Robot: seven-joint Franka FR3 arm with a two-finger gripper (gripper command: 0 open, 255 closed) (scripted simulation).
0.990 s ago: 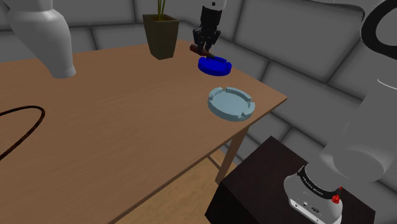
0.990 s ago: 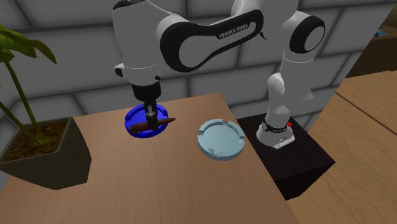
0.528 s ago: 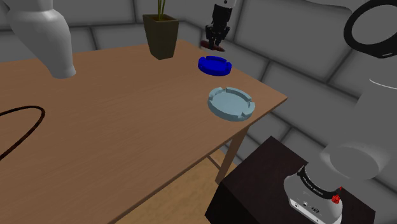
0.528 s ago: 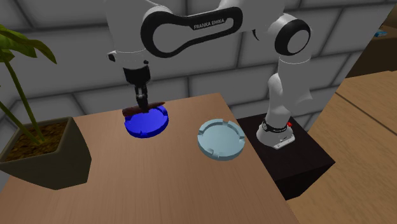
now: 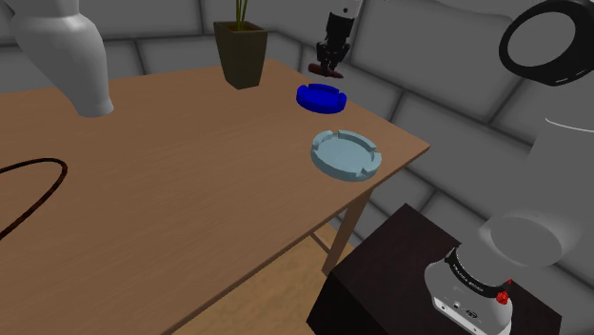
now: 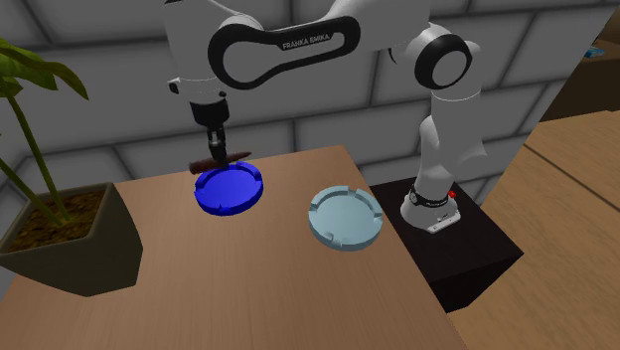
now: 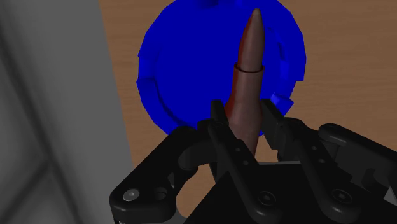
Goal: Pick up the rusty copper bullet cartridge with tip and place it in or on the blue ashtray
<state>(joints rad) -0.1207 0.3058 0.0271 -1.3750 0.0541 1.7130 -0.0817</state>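
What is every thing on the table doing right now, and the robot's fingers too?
fingers: shut on the bullet cartridge.
bullet cartridge: reddish-brown, held in the air over the blue ashtray, not set down yet.
blue ashtray: resting on the table, empty.
pale grey-blue ashtray: resting on the table, empty.
potted plant: standing upright on the table.

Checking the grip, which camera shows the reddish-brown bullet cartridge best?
Wrist view: the reddish-brown pointed bullet cartridge looms large, clasped by the black hand above the round blue ashtray. Both exterior views show a small sliver.
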